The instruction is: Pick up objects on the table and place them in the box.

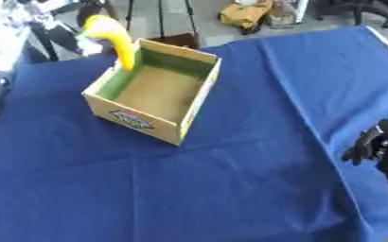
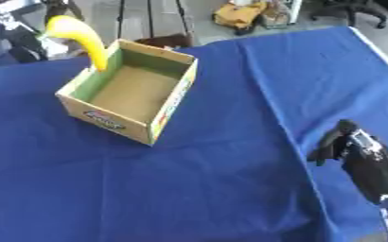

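**Banana poised over the box's far-left corner, tip aimed down into it**

The banana point(image 1: 114, 38) sits in the air at about eleven o'clock in the view, above the far-left corner of the cardboard box point(image 1: 152, 90). Its long axis runs in a curve from a thicker upper end at the top left down to a narrow tip at the lower right. That tip points downward and reaches just past the rim, against the green inner wall point(image 1: 114, 80). The upper end disappears into the bright clutter at the view's edge. The left hand holds it there, its fingers closed on that end.

The box stands open on the blue tablecloth point(image 1: 230, 179), turned so one corner faces six o'clock, and its brown floor looks bare. From the banana's tip the open floor lies at about five o'clock and straight below. In my judgement the coming move is a short lowering along the banana's own axis.

The right hand point(image 2: 346, 146) rests well apart at about four o'clock, near the cloth's right edge. Its fingers look relaxed and raised, holding nothing. It is by far the farther hand, with no part in this placement.
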You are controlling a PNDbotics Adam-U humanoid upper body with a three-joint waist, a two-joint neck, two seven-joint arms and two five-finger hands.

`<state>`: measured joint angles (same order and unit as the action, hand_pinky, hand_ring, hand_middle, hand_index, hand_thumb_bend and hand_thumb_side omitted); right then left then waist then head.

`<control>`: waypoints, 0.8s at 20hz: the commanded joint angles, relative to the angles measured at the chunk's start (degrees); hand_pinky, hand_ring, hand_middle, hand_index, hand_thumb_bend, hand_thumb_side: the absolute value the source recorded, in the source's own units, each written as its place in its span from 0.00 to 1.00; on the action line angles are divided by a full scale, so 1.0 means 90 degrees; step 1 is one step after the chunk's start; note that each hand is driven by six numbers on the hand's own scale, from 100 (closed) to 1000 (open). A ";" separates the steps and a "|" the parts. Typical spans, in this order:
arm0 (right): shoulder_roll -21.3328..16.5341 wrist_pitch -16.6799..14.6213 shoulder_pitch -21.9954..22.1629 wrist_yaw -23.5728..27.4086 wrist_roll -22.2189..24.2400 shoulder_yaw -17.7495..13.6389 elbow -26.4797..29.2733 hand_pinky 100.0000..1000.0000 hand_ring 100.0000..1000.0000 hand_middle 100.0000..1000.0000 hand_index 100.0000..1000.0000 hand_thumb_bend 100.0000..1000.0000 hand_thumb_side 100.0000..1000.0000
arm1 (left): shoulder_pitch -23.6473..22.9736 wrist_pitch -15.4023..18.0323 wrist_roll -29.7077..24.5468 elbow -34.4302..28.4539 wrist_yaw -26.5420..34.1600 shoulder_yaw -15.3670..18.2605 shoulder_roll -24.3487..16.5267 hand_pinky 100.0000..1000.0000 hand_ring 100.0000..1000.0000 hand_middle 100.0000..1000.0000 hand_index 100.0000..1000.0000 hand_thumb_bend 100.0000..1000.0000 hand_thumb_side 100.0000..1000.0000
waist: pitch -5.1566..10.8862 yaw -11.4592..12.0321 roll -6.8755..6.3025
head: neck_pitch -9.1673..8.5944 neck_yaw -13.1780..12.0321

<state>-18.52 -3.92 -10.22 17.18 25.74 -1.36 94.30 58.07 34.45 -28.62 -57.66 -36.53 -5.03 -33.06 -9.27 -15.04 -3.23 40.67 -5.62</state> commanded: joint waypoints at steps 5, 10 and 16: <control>-0.0073 0.0035 -0.0152 -0.0063 0.0020 -0.0025 0.0068 0.46 0.31 0.23 0.46 0.00 0.82 | 0.0121 0.0234 0.0250 -0.0120 -0.0785 -0.0046 -0.0088 0.26 0.23 0.19 0.40 0.38 0.03 | 0.0009 -0.0090 -0.0064 | -0.0136 -0.0014; -0.0040 0.0047 -0.0206 -0.0098 0.0034 -0.0019 0.0078 0.46 0.30 0.23 0.46 0.00 0.83 | 0.0078 0.0341 0.0413 -0.0072 -0.1344 -0.0156 0.0042 0.27 0.24 0.20 0.41 0.43 0.08 | -0.0083 -0.0207 -0.0094 | -0.0201 -0.0050; 0.0011 0.0039 -0.0268 -0.0119 0.0050 -0.0007 0.0095 0.46 0.30 0.23 0.46 0.00 0.83 | 0.0006 0.0487 0.0556 0.0167 -0.2014 -0.0240 0.0368 0.27 0.25 0.20 0.41 0.40 0.10 | -0.0204 -0.0337 -0.0085 | -0.0286 -0.0106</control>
<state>-17.88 -3.52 -11.91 16.39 26.09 -1.36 94.31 57.29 38.30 -23.82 -55.92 -53.49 -7.24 -29.34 -11.99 -18.09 -4.32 38.71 -6.40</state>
